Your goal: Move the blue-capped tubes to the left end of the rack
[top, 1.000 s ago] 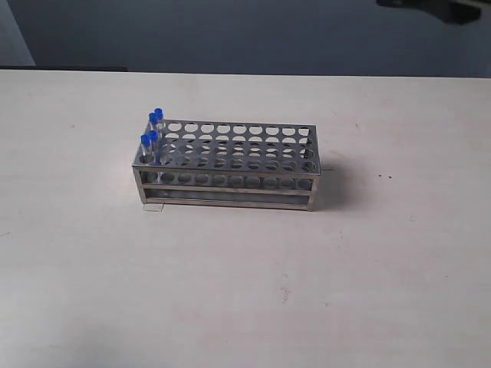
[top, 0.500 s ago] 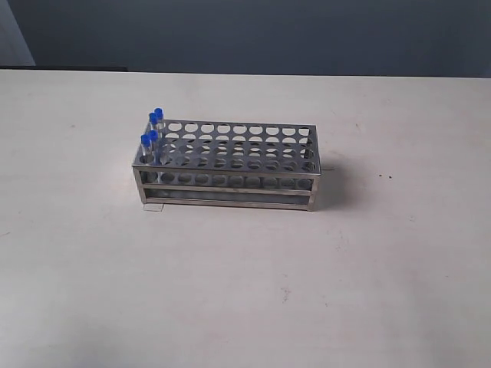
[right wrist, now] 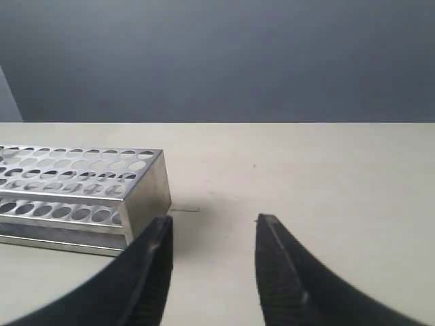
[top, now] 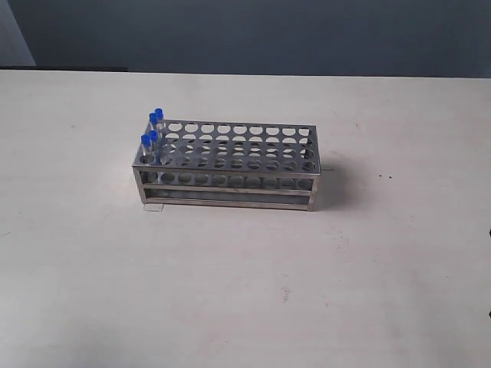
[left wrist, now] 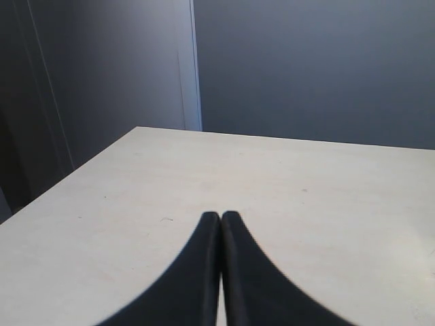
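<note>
**Four blue caps lined up at the rack's left end, both tools clear of it**

Here's the exterior view. The rack [top: 226,188] sits on the pale desk [top: 230,291], a little up from the middle, its long side facing us. Shiny steel, with rows of round holes across the top plate and an open frame below.

And there are the blue-capped tubes [top: 153,136], all four bunched in the last column of holes at the left end. Two stand toward the back and two toward the front. They're upright or close to it, caps poking up above the top plate. A small pale tab [top: 156,205] lies on the desk right at the rack's front left foot, though what it is, I can't make out.

Over to the left wrist view. The left tool [left wrist: 220,217] is closed, its two dark fingers pressed together at the tips with nothing gripped. Beneath it is only bare desk, running out to a corner, with a dark grey-blue wall [left wrist: 306,68] behind. No rack appears in this view.

Now the right wrist view. The right tool [right wrist: 214,227] is open, fingers spread apart, with plain desk showing in the gap and nothing held. It looks out low across the desk. One end of the rack is close here, with its solid end plate and perforated top showing just past one finger. The end plate is near the tool but apart from it, with no contact visible. The tubes are out of this frame.
</note>
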`<state>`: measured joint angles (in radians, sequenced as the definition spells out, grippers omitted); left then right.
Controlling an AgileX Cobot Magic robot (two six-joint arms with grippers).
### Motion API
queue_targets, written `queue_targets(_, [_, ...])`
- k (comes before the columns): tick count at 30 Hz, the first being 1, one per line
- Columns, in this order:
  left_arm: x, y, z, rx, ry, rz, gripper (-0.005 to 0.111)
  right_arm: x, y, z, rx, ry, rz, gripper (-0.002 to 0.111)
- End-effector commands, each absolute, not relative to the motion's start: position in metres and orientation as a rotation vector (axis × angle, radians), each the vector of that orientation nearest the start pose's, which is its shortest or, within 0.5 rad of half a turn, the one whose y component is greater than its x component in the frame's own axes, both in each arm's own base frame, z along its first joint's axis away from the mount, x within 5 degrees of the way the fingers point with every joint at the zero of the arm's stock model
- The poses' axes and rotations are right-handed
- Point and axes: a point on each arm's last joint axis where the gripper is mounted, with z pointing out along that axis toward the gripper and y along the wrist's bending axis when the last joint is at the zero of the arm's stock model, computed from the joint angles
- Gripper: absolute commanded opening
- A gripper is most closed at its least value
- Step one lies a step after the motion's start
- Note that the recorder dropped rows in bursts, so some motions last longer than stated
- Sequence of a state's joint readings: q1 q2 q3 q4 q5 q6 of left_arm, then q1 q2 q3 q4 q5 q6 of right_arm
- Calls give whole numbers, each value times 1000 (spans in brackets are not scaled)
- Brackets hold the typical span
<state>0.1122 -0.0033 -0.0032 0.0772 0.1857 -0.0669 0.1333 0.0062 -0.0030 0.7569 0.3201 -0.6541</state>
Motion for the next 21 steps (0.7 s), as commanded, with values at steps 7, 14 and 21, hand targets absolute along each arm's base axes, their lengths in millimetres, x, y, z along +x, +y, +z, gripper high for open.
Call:
queue_targets(7, [56,7,197,-97,1662,93,0,50,23,185,-176,1793,305,39])
queue_targets(14, [56,7,197,-97,1662,93,0,51,21,186,-125,1796,315,39])
queue_targets(21, [56,7,197,-96,1656,93,0,51,21,185,-127,1799,316,39])
